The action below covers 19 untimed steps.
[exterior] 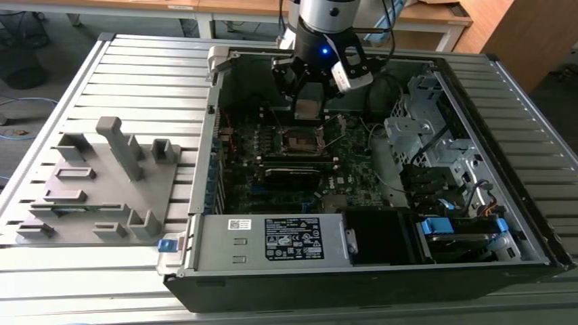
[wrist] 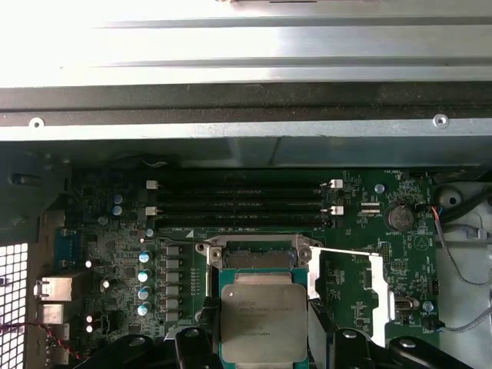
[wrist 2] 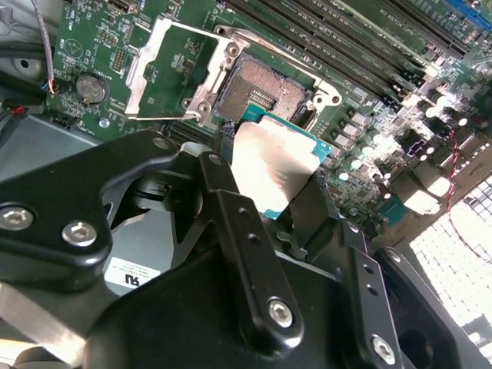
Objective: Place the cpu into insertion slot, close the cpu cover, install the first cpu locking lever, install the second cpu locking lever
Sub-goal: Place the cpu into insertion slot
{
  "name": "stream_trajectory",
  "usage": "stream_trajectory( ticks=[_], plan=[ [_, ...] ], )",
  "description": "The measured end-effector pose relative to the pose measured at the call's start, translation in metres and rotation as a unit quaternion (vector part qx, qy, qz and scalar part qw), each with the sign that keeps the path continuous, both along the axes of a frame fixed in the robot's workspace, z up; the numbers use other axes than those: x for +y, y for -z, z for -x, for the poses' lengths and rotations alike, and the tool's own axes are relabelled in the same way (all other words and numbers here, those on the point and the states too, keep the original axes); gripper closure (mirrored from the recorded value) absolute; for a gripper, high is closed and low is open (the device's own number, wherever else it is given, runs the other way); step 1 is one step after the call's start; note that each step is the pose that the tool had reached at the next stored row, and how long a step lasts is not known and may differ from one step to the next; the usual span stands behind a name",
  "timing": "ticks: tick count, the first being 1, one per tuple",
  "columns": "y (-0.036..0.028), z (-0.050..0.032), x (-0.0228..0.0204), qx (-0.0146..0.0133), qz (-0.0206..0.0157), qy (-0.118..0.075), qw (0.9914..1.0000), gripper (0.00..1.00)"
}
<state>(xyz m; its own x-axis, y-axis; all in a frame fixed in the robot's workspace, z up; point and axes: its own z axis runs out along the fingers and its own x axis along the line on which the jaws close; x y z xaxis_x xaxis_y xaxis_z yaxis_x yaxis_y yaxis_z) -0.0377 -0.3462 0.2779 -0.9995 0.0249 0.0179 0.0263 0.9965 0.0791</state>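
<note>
The claw (wrist 2: 270,181) is clamped on two opposite edges of the chip (wrist 2: 269,157), clear of the board. In the exterior view the open socket (exterior: 300,141) lies at six o'clock of it. The cover (wrist 2: 143,69) stands flipped open beside the socket. To seat the chip well, it probably needs to be level and square to the socket, set straight down — never slid across the contacts.

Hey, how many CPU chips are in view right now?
1. The cpu is gripped in the claw, held just above the empty socket. The cpu cover beside it stands open.
</note>
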Motion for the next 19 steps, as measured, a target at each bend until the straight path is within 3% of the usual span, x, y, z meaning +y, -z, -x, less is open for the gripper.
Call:
stream_trajectory(
  ticks=[7, 19],
  plan=[
    [0.0008, 0.0000, 0.0000, -0.0001, -0.0002, 0.000, 1.00000, 0.46],
    [0.0130, 0.0000, 0.0000, 0.0000, 0.0000, 0.000, 1.00000, 0.46]
  ],
)
